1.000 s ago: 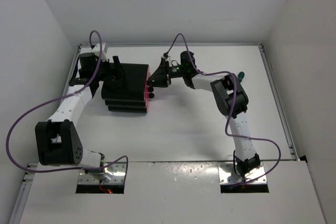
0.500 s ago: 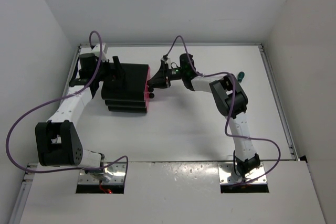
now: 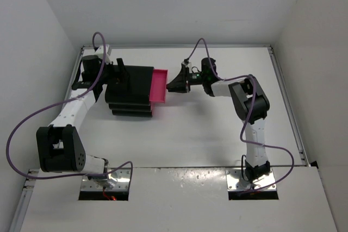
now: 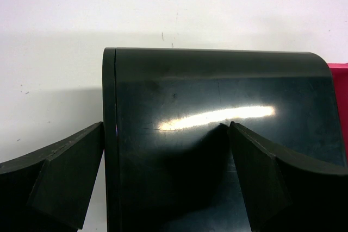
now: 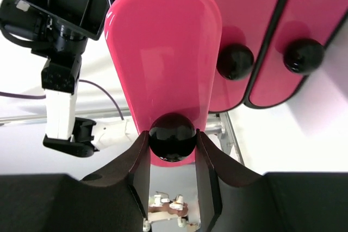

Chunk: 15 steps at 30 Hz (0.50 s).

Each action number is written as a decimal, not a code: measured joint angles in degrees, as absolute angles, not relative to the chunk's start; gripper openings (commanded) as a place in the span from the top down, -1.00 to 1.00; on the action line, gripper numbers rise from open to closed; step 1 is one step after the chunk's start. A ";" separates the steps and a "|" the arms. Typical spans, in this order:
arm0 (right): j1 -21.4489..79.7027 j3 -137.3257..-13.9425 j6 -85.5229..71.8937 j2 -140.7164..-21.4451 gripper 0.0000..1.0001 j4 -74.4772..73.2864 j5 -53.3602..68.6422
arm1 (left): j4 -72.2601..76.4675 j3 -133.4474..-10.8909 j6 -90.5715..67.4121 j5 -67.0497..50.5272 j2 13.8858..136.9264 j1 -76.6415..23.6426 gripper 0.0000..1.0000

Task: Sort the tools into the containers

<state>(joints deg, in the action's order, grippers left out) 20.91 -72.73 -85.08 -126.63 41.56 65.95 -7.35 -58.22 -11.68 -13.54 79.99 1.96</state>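
The black cabinet (image 3: 130,92) stands at the back left of the table. Its top magenta drawer (image 3: 160,85) is pulled out to the right. My right gripper (image 3: 173,85) is shut on that drawer's round black knob (image 5: 172,137), one finger on each side. The other two drawers (image 5: 255,31) are closed, and their knobs (image 5: 235,62) are free. My left gripper (image 3: 120,77) is open and straddles the cabinet's back edge (image 4: 111,134), one finger beside the cabinet, the other over its glossy face. No tool shows in any view.
The left arm's cable (image 3: 32,118) loops along the left side. A metal rail (image 3: 283,80) runs along the table's right edge, and white walls close in the back and sides. The right arm's elbow (image 3: 250,99) stands right of centre.
My right gripper has moved to the right with the knob, and the top drawer has slid out of the cabinet. The left arm and the cabinet have stayed put.
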 measured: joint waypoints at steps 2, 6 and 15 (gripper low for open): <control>20.01 -72.31 -85.01 -126.39 0.74 41.54 66.26 | -7.35 -58.22 -11.68 -13.54 79.99 1.96 -1.00; 18.61 -71.72 -84.66 -125.91 0.74 41.52 66.74 | -7.33 -58.22 -11.68 -13.52 79.99 1.96 -1.00; 17.41 -69.89 -84.44 -125.12 0.74 41.52 67.53 | -7.33 -58.22 -11.68 -13.52 79.96 1.96 -1.00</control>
